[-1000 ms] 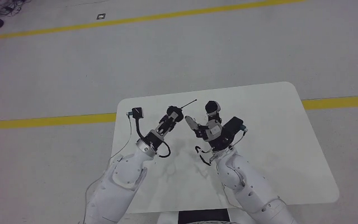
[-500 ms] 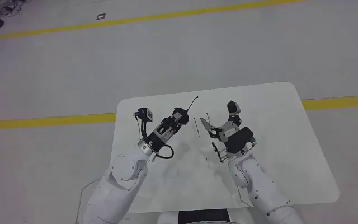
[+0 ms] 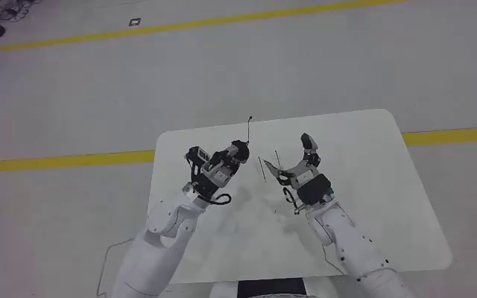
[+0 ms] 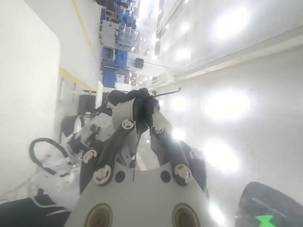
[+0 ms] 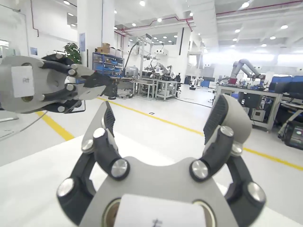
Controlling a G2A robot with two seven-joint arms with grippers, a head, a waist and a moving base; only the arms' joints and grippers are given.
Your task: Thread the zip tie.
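As the arms were drawn apart above the tabletop (image 3: 358,149), the zip tie (image 3: 248,128) was left pinched in the left end effector (image 3: 237,151), while the right end effector (image 3: 289,156) was held spread and empty, the threading judged unfinished.

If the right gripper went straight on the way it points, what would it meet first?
Nothing close, it seems: beyond the open jaws of the right gripper lie only the table edge, floor, and distant workbenches and equipment. The left gripper, shut on the zip tie, sits off to one side, though depth is unclear.
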